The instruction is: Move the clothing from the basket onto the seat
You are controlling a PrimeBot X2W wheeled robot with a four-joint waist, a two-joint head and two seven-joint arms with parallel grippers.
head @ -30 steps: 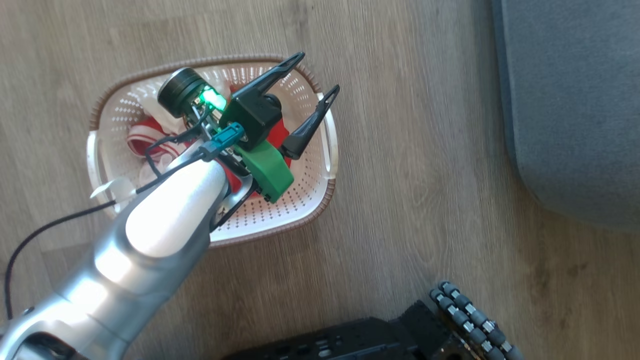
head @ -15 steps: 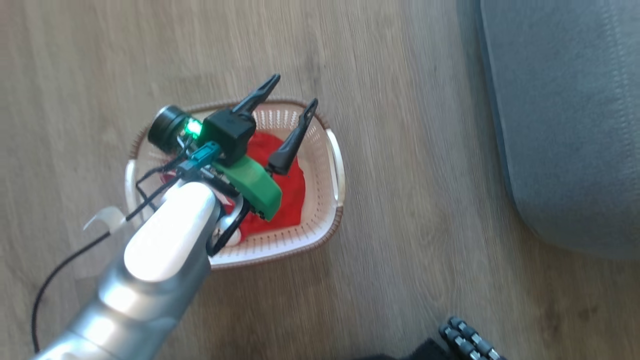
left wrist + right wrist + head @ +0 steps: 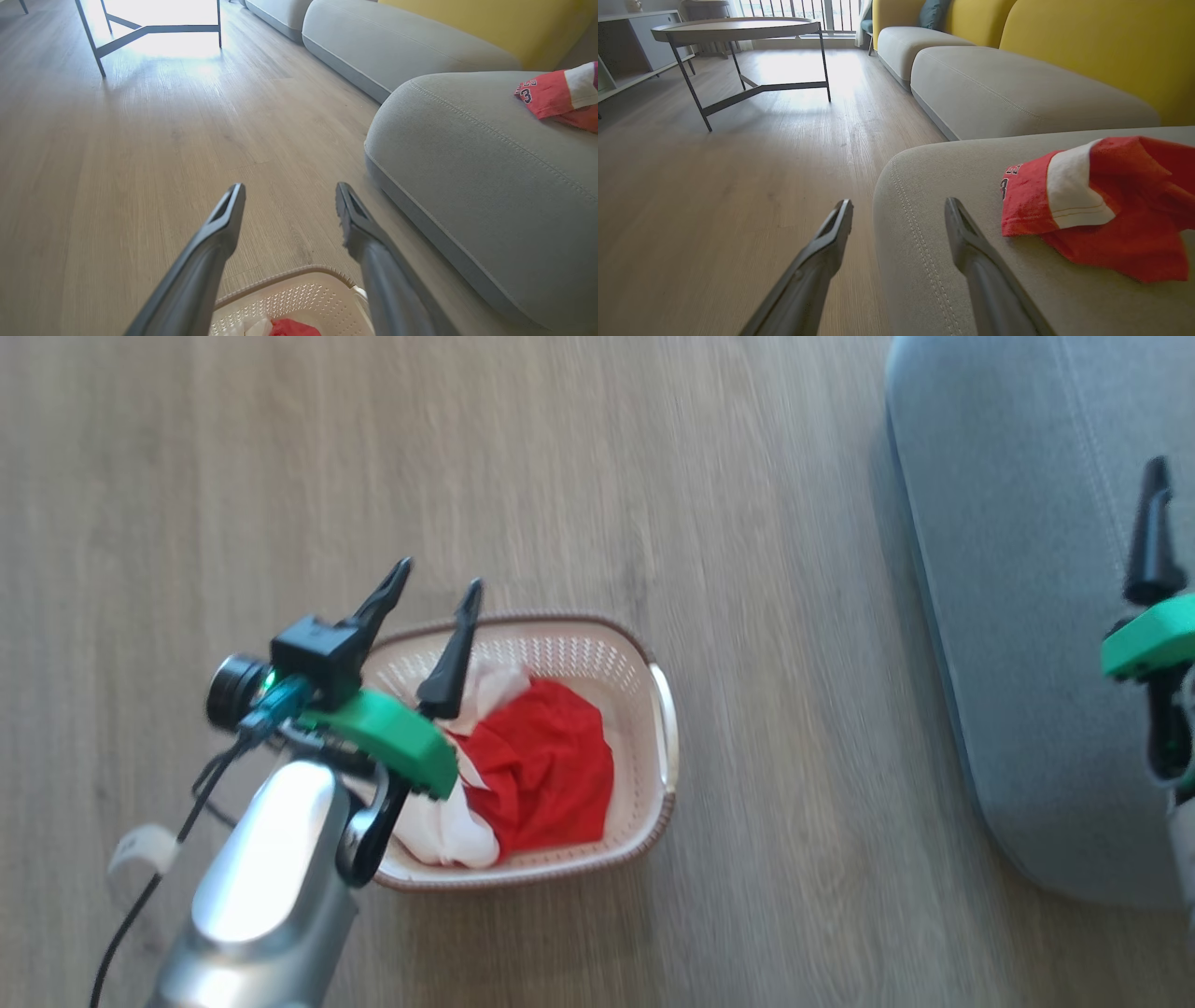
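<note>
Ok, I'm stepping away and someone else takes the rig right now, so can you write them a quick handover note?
Left gripper: open, empty, held above the basket, which stands on the floor.
Right gripper: open, empty, at the edge of the seat, beside a red jersey lying on it.
Done: that jersey is on the seat.
Left: the red and white garments in the basket need moving to the seat.
</note>
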